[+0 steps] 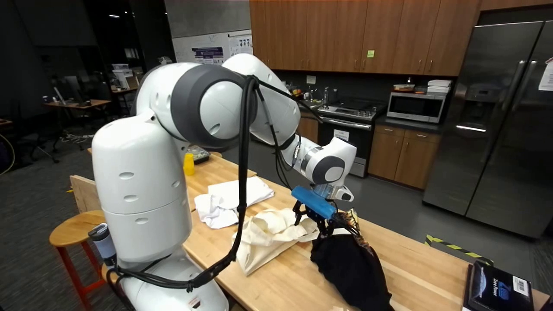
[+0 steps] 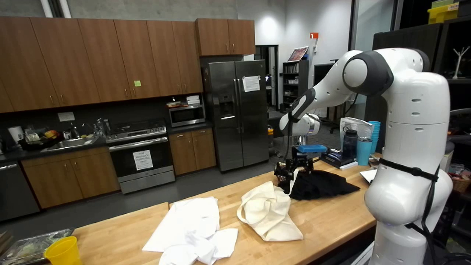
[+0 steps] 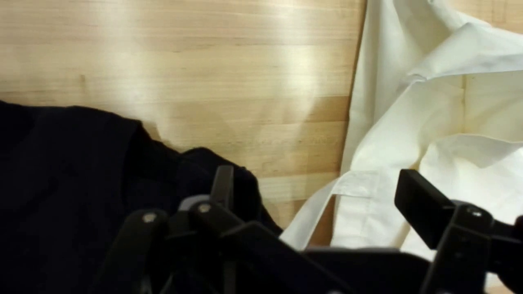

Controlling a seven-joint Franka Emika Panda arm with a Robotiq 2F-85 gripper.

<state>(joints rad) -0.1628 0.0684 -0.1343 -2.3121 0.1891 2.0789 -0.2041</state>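
Observation:
My gripper [image 3: 320, 198] stands wide open over the wooden table, its two fingers far apart. A cream cloth bag [image 3: 376, 212] lies crumpled below and to the right in the wrist view, with the right finger [image 3: 421, 208] above it. One strap of the bag [image 3: 312, 212] runs across the gap between the fingers and passes out of sight under the gripper body. Black cloth [image 3: 61, 171] spreads under the left finger; whether the two touch I cannot tell. Both exterior views show the gripper [image 1: 312, 226] between the black cloth [image 2: 323, 184] and the bag [image 2: 268, 209].
A white cloth [image 2: 195, 228] lies on the table beyond the bag. The yellow cup [image 2: 64, 252] stands near a clear-lidded tray [image 2: 35, 244]. A black box [image 1: 499, 285], a dark bottle [image 2: 349, 145] and blue cups [image 2: 374, 136] are at the opposite end, near the arm's base.

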